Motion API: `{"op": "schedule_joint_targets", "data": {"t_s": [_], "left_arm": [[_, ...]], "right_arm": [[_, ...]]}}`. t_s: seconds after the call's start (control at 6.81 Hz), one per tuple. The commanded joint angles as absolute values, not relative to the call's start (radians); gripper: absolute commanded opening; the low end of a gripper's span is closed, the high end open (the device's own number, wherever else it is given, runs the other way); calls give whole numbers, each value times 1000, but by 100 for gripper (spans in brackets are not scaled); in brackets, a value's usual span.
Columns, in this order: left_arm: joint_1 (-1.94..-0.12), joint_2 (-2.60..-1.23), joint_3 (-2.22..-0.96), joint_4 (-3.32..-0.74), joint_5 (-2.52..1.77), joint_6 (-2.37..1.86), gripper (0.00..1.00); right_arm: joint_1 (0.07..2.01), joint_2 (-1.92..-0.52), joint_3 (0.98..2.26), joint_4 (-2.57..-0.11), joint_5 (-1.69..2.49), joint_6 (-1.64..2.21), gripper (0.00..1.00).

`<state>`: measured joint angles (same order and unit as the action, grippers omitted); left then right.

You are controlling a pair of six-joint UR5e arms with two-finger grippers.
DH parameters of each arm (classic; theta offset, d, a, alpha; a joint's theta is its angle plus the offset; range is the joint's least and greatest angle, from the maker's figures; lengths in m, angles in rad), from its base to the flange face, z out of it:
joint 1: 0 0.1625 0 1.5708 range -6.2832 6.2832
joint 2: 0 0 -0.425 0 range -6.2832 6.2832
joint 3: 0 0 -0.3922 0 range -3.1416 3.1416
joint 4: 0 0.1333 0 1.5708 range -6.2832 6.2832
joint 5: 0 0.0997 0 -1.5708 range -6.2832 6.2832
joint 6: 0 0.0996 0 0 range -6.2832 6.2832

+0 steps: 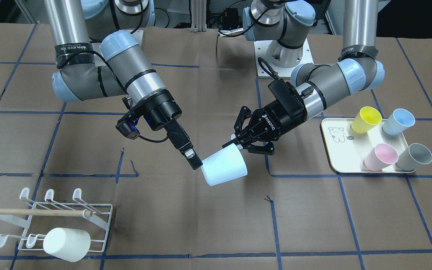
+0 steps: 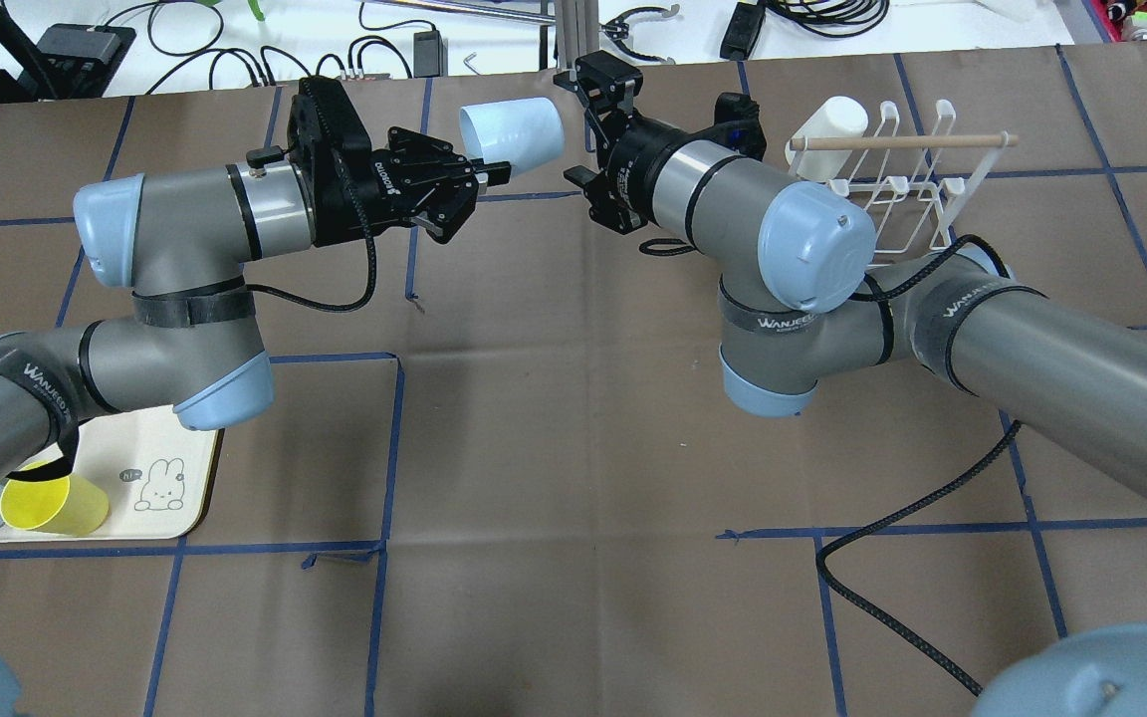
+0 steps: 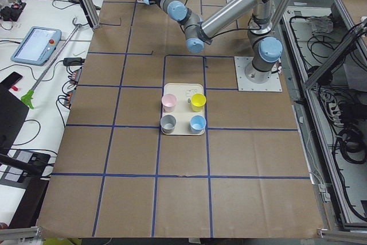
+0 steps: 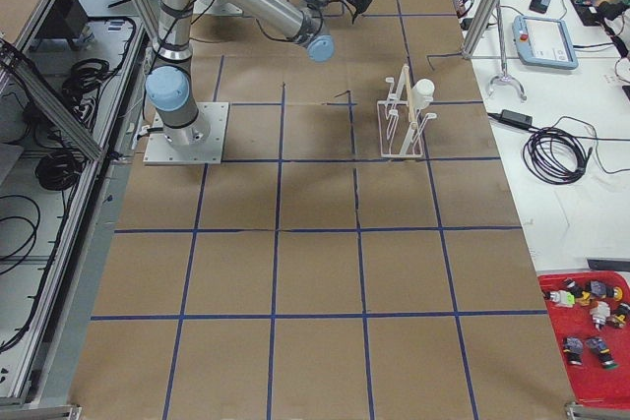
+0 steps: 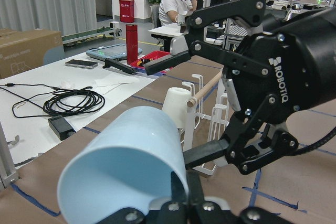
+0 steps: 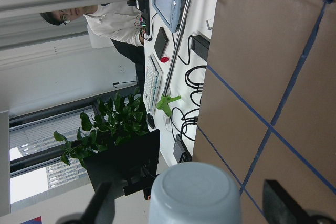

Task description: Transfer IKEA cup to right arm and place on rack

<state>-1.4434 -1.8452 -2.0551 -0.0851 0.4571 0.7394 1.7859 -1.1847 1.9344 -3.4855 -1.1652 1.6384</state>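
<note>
The light-blue IKEA cup (image 1: 224, 166) hangs tilted above the table's middle. My left gripper (image 1: 238, 144), the one with short linkage fingers, is shut on the cup's rim (image 5: 181, 182). The right arm (image 1: 141, 80) points its long blocky fingers (image 1: 192, 159) at the cup's closed base. In the right wrist view the right gripper (image 6: 191, 208) stands open, one finger on each side of the base (image 6: 195, 190), with gaps showing. The rack (image 1: 88, 213) stands on the table on the right arm's side, with a white cup (image 1: 67, 243) on one prong.
A cream tray (image 1: 336, 157) on the left arm's side carries yellow (image 1: 366, 119), blue (image 1: 398, 121), pink (image 1: 381, 156) and grey (image 1: 414, 156) cups. A black cable (image 2: 932, 498) trails over the table by the right arm. People sit at desks beyond the table.
</note>
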Motion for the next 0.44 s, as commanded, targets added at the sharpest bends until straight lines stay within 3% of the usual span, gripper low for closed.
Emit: {"op": "schedule_joint_targets", "data": {"t_s": [0.0, 0.29], "left_arm": [[-1443, -1844, -2056, -84, 457, 739, 4], [-1443, -1844, -2054, -84, 457, 739, 4]], "right_arm": [[1807, -1155, 1918, -3487, -1164, 1641, 99], [1821, -1140, 1879, -3484, -1170, 1643, 99]]}}
